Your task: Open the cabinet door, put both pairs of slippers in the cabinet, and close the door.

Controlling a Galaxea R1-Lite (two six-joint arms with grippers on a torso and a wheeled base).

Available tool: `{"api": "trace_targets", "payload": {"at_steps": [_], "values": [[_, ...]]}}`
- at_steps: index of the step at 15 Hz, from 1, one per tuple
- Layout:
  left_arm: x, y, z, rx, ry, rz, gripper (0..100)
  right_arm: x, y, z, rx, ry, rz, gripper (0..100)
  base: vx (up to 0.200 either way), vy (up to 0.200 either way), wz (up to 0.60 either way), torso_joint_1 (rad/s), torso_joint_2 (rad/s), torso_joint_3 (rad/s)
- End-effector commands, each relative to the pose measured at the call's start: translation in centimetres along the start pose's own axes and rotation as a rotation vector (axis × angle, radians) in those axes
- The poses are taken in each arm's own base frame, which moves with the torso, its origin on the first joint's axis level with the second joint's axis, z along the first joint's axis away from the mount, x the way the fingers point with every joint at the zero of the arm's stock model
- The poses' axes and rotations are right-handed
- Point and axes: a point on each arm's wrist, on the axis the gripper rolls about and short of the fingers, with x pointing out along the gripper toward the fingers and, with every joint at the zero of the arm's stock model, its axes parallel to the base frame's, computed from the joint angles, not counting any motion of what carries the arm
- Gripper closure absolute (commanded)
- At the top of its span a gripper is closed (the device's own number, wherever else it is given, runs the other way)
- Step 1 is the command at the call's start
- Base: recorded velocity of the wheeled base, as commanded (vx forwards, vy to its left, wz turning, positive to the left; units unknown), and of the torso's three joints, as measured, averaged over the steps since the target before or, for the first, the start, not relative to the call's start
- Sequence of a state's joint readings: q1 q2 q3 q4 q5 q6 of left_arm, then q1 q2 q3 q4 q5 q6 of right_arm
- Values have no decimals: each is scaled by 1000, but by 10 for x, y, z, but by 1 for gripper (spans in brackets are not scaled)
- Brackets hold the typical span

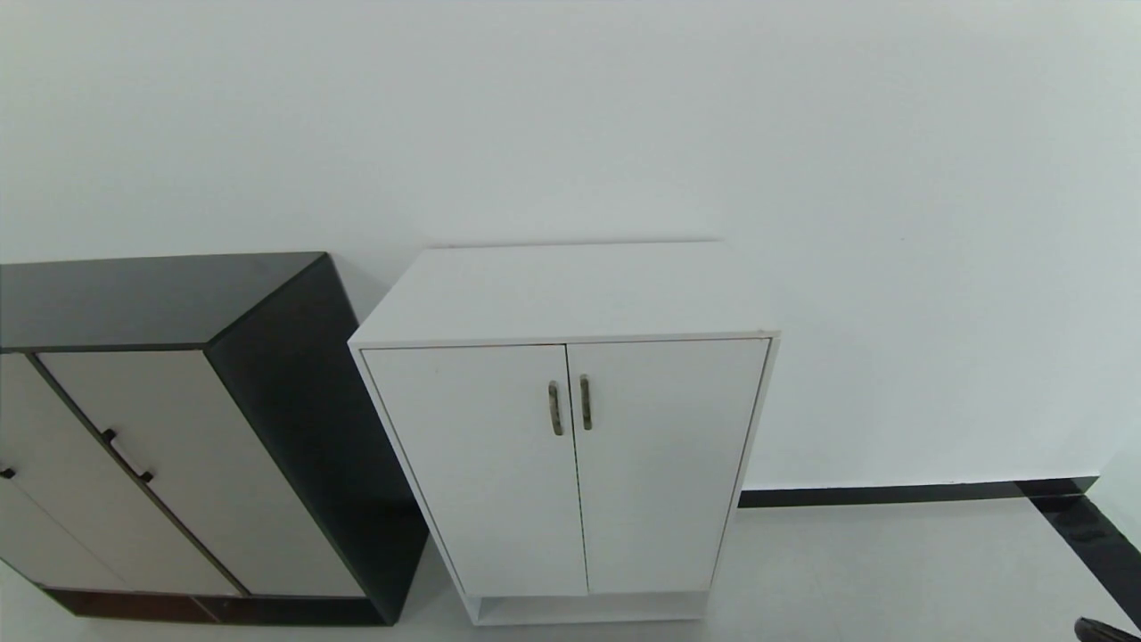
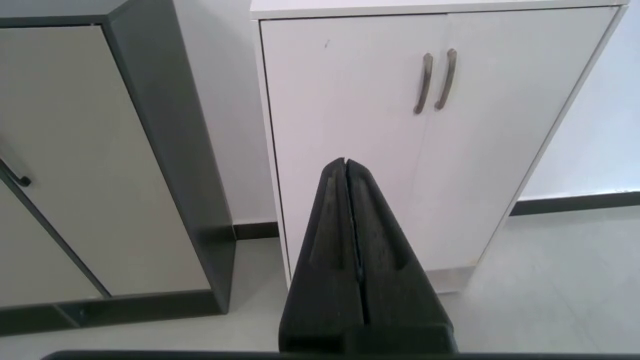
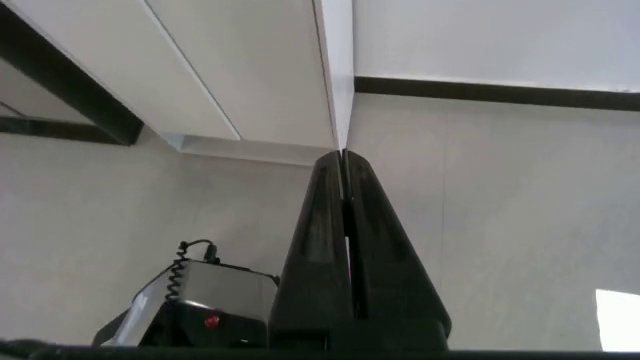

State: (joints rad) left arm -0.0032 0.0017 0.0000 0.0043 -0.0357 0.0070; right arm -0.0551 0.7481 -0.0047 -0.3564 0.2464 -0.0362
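A white two-door cabinet point(image 1: 570, 446) stands against the wall, both doors closed. Two slim metal handles point(image 1: 570, 406) sit side by side at the middle seam. In the left wrist view the same cabinet point(image 2: 430, 140) faces me with its handles point(image 2: 436, 82) up high. My left gripper point(image 2: 346, 165) is shut and empty, held some way in front of the left door. My right gripper point(image 3: 345, 158) is shut too, low over the floor near the cabinet's bottom corner point(image 3: 335, 130).
A darker cabinet point(image 1: 178, 428) with beige doors and black handles stands close on the white cabinet's left. Open grey floor point(image 1: 891, 571) lies to the right, edged by a black skirting strip point(image 1: 918, 492). A dark band point(image 1: 1092, 544) runs along the floor at far right.
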Motion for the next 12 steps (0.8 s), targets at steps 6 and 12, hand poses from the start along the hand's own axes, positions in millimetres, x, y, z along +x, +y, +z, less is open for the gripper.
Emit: {"api": "trace_targets", "payload": {"at_steps": [6, 12], "values": [[0, 0, 0, -13, -1, 21, 100, -46, 13, -40, -40, -175, 11, 100, 0, 0, 0, 0, 0, 0], [0, 0, 0, -15, -1, 21, 100, -50, 10, -47, -56, -222, -289, 100, 0, 0, 0, 0, 0, 0]]}}
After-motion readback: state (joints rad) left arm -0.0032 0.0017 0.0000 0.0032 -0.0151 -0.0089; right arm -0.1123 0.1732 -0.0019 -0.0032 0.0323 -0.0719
